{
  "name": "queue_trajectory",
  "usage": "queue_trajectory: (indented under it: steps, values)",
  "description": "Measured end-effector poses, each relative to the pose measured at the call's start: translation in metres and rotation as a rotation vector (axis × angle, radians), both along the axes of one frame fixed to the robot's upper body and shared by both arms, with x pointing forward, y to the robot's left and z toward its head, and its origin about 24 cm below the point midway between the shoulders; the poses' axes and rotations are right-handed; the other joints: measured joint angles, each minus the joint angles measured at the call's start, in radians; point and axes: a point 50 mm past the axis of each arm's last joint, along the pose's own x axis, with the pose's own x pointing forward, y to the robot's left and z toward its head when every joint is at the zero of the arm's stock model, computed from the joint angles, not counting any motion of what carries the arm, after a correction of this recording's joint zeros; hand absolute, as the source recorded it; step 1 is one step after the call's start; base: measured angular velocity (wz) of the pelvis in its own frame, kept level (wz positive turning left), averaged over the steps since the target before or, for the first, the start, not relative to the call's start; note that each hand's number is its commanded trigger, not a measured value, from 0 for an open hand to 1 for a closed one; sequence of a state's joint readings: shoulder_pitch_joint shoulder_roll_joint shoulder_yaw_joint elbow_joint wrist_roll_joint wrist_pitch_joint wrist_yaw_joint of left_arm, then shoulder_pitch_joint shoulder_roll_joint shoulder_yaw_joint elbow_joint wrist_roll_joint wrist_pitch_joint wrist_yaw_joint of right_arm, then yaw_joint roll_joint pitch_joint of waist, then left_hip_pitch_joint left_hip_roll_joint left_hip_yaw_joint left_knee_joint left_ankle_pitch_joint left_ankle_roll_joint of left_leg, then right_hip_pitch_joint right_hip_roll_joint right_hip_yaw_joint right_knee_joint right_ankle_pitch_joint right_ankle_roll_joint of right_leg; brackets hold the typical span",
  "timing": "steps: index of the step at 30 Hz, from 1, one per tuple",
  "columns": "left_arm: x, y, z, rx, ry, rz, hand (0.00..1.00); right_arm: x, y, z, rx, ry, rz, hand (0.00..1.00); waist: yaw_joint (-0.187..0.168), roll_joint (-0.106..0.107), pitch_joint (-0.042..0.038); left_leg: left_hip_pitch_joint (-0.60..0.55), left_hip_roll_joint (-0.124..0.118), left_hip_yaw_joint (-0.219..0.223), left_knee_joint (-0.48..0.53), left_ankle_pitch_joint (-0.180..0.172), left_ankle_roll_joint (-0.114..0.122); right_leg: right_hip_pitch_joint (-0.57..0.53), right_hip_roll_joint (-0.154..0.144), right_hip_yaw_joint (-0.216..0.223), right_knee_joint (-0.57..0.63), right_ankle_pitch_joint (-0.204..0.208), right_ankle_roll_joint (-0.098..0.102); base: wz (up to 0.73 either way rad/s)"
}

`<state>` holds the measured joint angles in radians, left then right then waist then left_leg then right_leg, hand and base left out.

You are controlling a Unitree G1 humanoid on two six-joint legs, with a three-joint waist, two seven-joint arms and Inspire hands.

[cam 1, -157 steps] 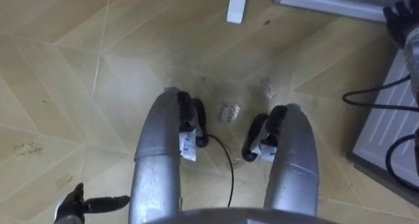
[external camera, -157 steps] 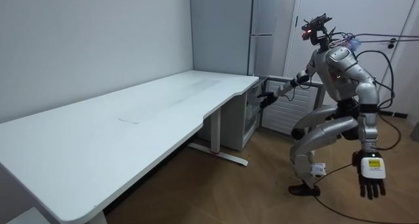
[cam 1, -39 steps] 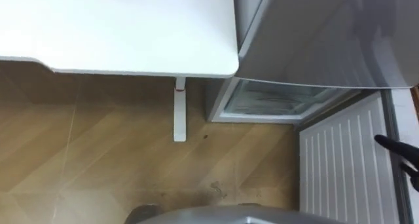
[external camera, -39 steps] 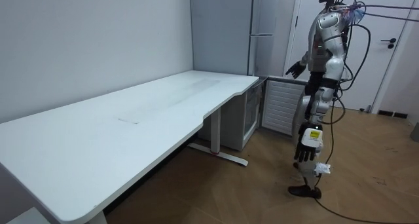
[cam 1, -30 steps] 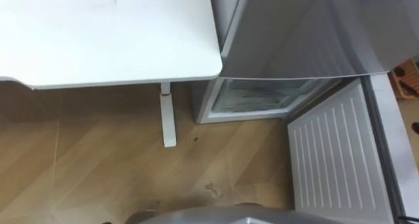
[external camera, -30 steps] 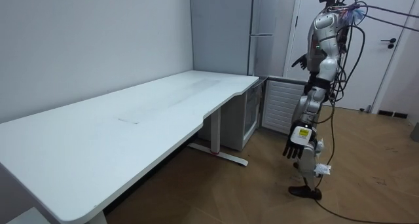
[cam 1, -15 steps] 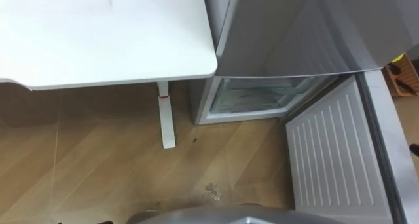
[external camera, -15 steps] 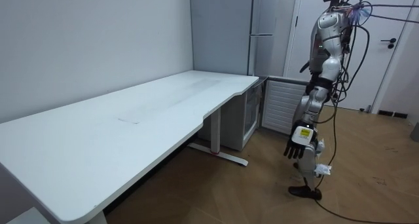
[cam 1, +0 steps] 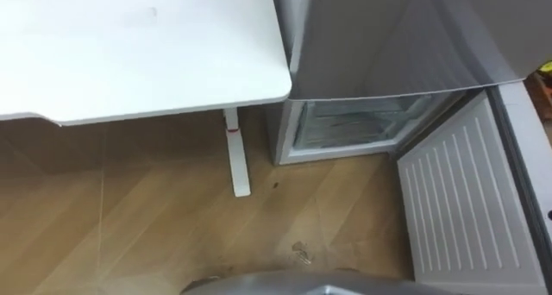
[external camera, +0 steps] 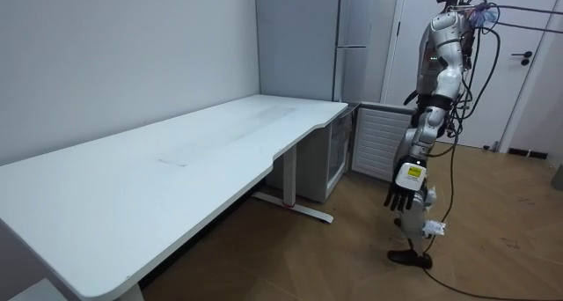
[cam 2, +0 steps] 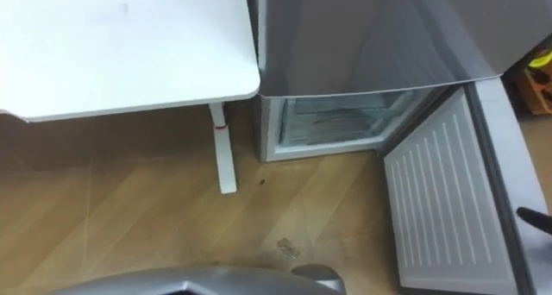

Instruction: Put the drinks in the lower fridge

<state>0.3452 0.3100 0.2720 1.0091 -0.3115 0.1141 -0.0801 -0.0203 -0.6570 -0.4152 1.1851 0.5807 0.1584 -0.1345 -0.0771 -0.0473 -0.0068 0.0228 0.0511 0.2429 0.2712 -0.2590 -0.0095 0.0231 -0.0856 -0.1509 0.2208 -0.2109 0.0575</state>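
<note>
The grey fridge (cam 1: 388,36) stands beside the white desk. Its lower compartment (cam 1: 354,122) is open and shows a clear drawer front inside. The lower door (cam 1: 466,200) is swung wide to my right, ribbed white inner side up. I stand upright just in front of it. My left hand (external camera: 403,188) hangs at my side with relaxed, straight fingers and holds nothing. One straight dark finger of my right hand (cam 2: 536,218) pokes in at the right edge, beside the door. No drink is in either hand.
The white desk (cam 1: 129,45) fills the upper left, its leg (cam 1: 235,157) standing on the wooden floor. A small scrap (cam 1: 302,252) lies on the floor before me. Yellow-green and orange things (cam 2: 536,71) sit beyond the door at the right edge; what they are I cannot tell.
I have risen from a crouch to standing, and my head has lifted from the floor to the fridge. My right hand has drawn back from the door; the left arm has swung slightly.
</note>
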Motion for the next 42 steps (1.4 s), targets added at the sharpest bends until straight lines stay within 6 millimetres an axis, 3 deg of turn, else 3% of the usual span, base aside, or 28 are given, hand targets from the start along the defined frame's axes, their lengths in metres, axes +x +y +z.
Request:
queue_trajectory:
  steps: [9,14,17,20,22,23,25,26,28,31,35,37,39,42]
  values:
    - [0.000,-0.001,0.000,-0.031,0.016,-0.060,0.00,-0.001,0.006,-0.007,0.066,-0.038,0.039,0.00,0.021,-0.010,0.0096,-0.001,0.010,0.008,-0.001,0.002,-0.003,-0.003,0.009,-0.003,-0.004,0.005,-0.008,-0.02]
    - [0.005,-0.003,-0.002,-0.042,0.024,-0.116,0.00,0.016,0.018,-0.011,0.122,-0.070,0.233,0.00,0.034,-0.003,0.0111,0.000,0.021,0.027,0.003,0.004,-0.006,-0.003,0.016,0.004,-0.004,0.013,-0.016,-0.11]
    - [0.017,-0.010,-0.005,-0.066,0.023,-0.172,0.00,0.024,0.045,-0.023,0.161,-0.102,0.410,0.00,0.060,-0.008,0.0116,0.007,0.032,0.038,0.004,0.006,-0.010,-0.003,0.027,0.008,-0.013,0.020,-0.024,-0.15]
    - [0.027,-0.023,-0.010,-0.104,0.026,-0.251,0.00,0.029,0.085,-0.029,0.223,-0.218,0.571,0.00,0.093,-0.008,0.0117,0.003,0.051,0.059,-0.001,0.012,-0.021,-0.005,0.043,-0.001,-0.021,0.038,-0.036,-0.25]
    - [0.033,-0.033,-0.015,-0.134,0.026,-0.279,0.00,0.031,0.129,-0.033,0.320,-0.360,0.624,0.00,0.120,-0.005,0.0108,0.006,0.070,0.069,-0.003,0.011,-0.037,-0.006,0.058,-0.013,-0.019,0.045,-0.046,-0.22]
    - [0.035,-0.034,-0.015,-0.135,0.026,-0.284,0.00,0.035,0.141,-0.033,0.349,-0.405,0.632,0.00,0.131,0.000,0.0112,0.005,0.076,0.074,0.000,0.011,-0.042,-0.009,0.063,-0.018,-0.019,0.048,-0.051,-0.30]
    - [0.035,-0.040,-0.018,-0.147,0.041,-0.311,0.00,0.051,0.191,-0.028,0.506,-0.569,0.729,0.00,0.161,0.017,0.0104,-0.002,0.091,0.080,-0.002,0.016,-0.054,-0.020,0.073,-0.033,-0.020,0.052,-0.059,-0.10]
    - [0.036,-0.042,-0.018,-0.152,0.040,-0.310,0.00,0.054,0.205,-0.026,0.567,-0.604,0.793,0.00,0.166,0.021,0.0101,-0.003,0.092,0.080,-0.004,0.019,-0.058,-0.021,0.073,-0.041,-0.019,0.052,-0.060,0.15]
    - [0.037,-0.054,-0.023,-0.180,0.041,-0.296,0.00,0.067,0.272,-0.020,0.844,-0.721,1.024,0.00,0.206,0.036,0.0059,-0.002,0.093,0.074,-0.012,0.028,-0.068,-0.020,0.074,-0.056,-0.019,0.048,-0.067,0.14]
    - [0.034,-0.068,-0.027,-0.224,0.043,-0.268,0.00,0.076,0.326,-0.007,1.096,-0.773,1.245,0.00,0.235,0.047,0.0022,-0.018,0.078,0.030,0.001,0.036,-0.063,-0.018,0.061,-0.091,-0.017,0.038,-0.072,0.41]
    - [0.028,-0.066,-0.027,-0.215,0.076,-0.247,0.00,0.085,0.334,0.009,1.169,-0.829,1.350,0.00,0.252,0.038,0.0033,-0.002,0.065,0.003,-0.008,0.040,-0.058,0.009,0.051,-0.105,-0.018,0.034,-0.066,0.26]
    - [0.021,-0.059,-0.026,-0.192,0.095,-0.217,0.00,0.086,0.333,0.012,1.207,-0.841,1.354,0.00,0.252,0.018,0.0091,0.011,0.061,-0.002,-0.014,0.041,-0.058,0.027,0.047,-0.111,-0.018,0.033,-0.065,0.09]
    - [0.020,-0.055,-0.025,-0.174,0.109,-0.214,0.00,0.086,0.333,0.014,1.225,-0.837,1.361,0.00,0.251,0.007,0.0059,0.016,0.057,-0.002,-0.016,0.040,-0.057,0.032,0.044,-0.110,-0.017,0.032,-0.062,0.00]
    - [0.022,-0.055,-0.025,-0.162,0.119,-0.215,0.00,0.087,0.332,0.015,1.252,-0.848,1.359,0.00,0.249,0.005,0.0072,0.013,0.053,-0.001,-0.016,0.039,-0.055,0.033,0.039,-0.117,-0.017,0.035,-0.058,0.00]
